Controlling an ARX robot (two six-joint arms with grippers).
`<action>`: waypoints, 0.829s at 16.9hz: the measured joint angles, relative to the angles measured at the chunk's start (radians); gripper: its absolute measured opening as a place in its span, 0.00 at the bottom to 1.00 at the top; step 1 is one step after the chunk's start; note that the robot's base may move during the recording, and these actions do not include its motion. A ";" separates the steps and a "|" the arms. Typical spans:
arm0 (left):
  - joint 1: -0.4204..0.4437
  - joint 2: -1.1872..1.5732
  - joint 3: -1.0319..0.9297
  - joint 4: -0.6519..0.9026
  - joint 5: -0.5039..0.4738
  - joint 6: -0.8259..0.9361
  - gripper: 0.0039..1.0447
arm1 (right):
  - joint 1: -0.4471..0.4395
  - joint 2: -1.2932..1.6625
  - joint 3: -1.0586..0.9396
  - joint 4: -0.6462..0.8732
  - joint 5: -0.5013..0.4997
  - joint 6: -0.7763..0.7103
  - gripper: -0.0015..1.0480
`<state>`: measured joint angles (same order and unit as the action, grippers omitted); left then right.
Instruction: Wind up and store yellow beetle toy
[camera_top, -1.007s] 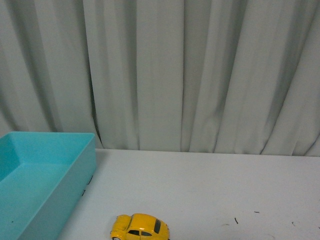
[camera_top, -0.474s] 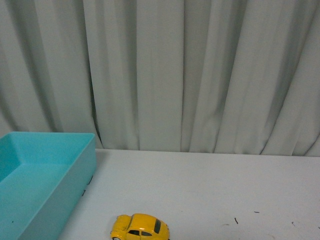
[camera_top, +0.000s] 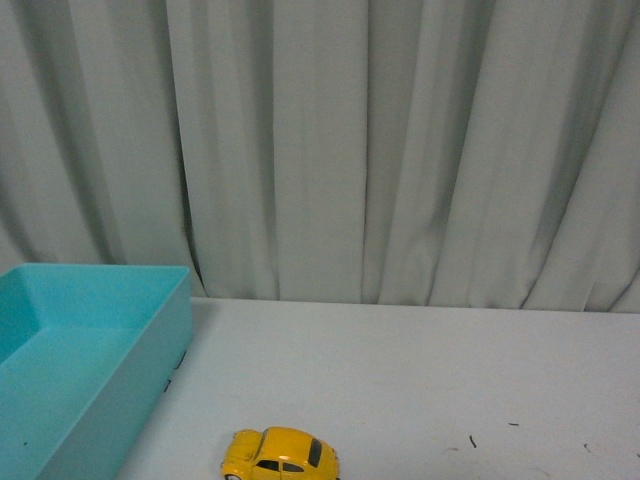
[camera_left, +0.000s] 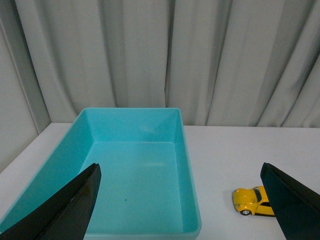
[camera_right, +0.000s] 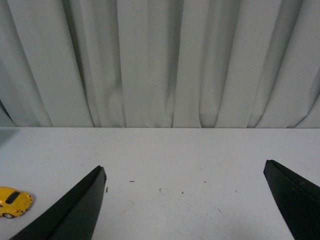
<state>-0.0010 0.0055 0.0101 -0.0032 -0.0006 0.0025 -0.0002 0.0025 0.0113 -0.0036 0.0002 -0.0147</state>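
Note:
The yellow beetle toy (camera_top: 280, 455) stands on its wheels on the white table, at the bottom edge of the front view, a little right of the teal bin. It also shows as the yellow beetle toy (camera_left: 252, 200) in the left wrist view, partly behind one black finger (camera_left: 292, 200), and as the yellow beetle toy (camera_right: 14, 201) at the edge of the right wrist view. My left gripper (camera_left: 182, 172) is open above the bin's near end. My right gripper (camera_right: 185, 172) is open over bare table, with nothing between its fingers. Neither arm appears in the front view.
A teal open bin (camera_top: 150, 350) stands at the left of the table; the teal bin (camera_left: 185, 165) holds nothing visible. A grey curtain (camera_top: 400, 150) hangs behind the table. Small dark scuff marks (camera_right: 160, 190) dot the white table (camera_top: 420, 370).

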 joint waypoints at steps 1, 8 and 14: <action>0.000 0.000 0.000 0.000 0.000 0.000 0.94 | 0.000 0.000 0.000 0.000 0.000 0.000 0.96; 0.014 0.233 0.198 -0.200 -0.001 -0.268 0.94 | 0.000 0.000 0.000 0.000 0.000 0.000 0.94; 0.082 0.768 0.400 0.217 0.129 0.061 0.94 | 0.000 0.000 0.000 0.000 0.000 0.000 0.94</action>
<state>0.0811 0.7734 0.4099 0.2138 0.1287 0.0631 -0.0002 0.0029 0.0109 -0.0032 0.0002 -0.0147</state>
